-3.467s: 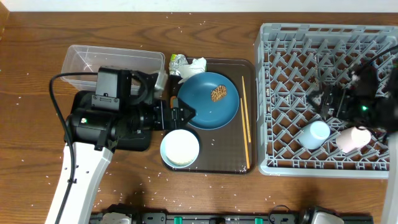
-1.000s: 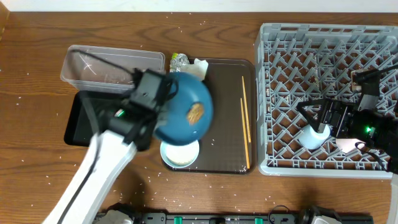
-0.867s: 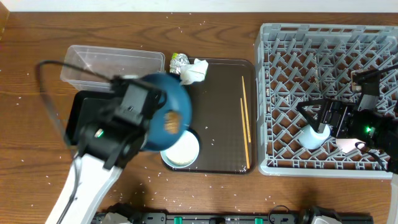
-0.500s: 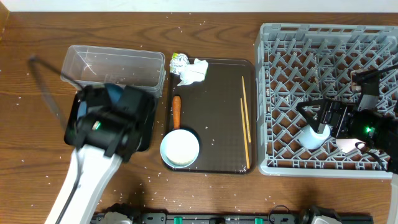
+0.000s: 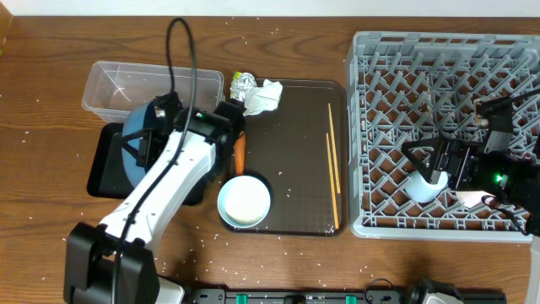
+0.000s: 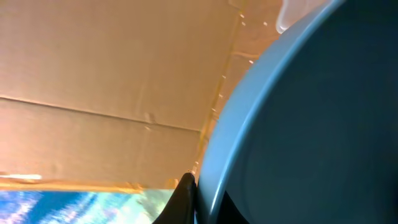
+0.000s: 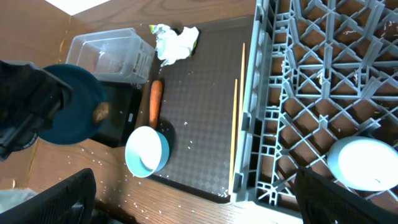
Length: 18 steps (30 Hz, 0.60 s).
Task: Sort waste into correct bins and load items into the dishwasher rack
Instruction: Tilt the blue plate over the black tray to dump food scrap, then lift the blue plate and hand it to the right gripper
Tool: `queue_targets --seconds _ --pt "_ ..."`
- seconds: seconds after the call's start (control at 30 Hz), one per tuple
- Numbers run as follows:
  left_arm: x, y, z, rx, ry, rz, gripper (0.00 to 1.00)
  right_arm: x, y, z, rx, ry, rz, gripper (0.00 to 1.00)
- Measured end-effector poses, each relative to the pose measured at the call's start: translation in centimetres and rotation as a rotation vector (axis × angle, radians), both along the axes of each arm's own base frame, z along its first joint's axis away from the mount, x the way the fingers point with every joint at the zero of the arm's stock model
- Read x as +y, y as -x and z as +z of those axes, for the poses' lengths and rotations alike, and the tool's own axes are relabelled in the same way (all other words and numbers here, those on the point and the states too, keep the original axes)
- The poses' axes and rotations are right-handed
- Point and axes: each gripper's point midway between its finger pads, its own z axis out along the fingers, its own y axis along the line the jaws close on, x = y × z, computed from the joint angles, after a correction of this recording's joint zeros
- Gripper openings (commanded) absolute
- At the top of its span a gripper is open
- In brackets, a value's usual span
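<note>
My left gripper (image 5: 160, 127) (image 6: 193, 190) is shut on the rim of the dark-blue plate (image 5: 135, 143) (image 6: 311, 124). The plate is tilted steeply over the black bin (image 5: 103, 169), beside the clear bin (image 5: 152, 84). A brown food lump (image 7: 101, 112) still clings to the plate (image 7: 68, 115). On the tray lie the carrot (image 5: 240, 156), white bowl (image 5: 245, 200), chopsticks (image 5: 332, 165), crumpled paper (image 5: 265, 95) and wrapper (image 5: 242, 82). My right gripper (image 5: 419, 162) (image 7: 196, 180) hangs open over the dishwasher rack (image 5: 447, 93), near the light-blue cup (image 5: 426, 184) and pink cup (image 5: 472, 196).
The dark brown tray (image 5: 295, 127) sits between the bins and the rack. Rice grains are scattered over the wooden table (image 5: 51, 101). My left arm's white link (image 5: 152, 198) crosses the black bin and the tray's left edge.
My left arm has carried the plate off the tray to the left and tipped it over the black bin, which uncovered the carrot. The right arm has risen a little and moved sideways.
</note>
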Motion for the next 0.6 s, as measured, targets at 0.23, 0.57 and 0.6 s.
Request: queue_targets --seconds 0.23,0.57,0.6 --pt "0.0 -0.3 0.9 -0.021 -0.052 -0.019 0.06 -0.1 0.0 0.0 -0.002 0.008 0.001 0.95" --pt "-1.0 0.1 -0.1 -0.056 0.150 0.022 0.06 -0.1 0.0 -0.1 -0.003 0.012 0.001 0.97" --pt "-1.5 0.0 0.2 -0.084 0.217 0.027 0.06 -0.1 0.0 -0.1 -0.006 0.014 0.005 0.97"
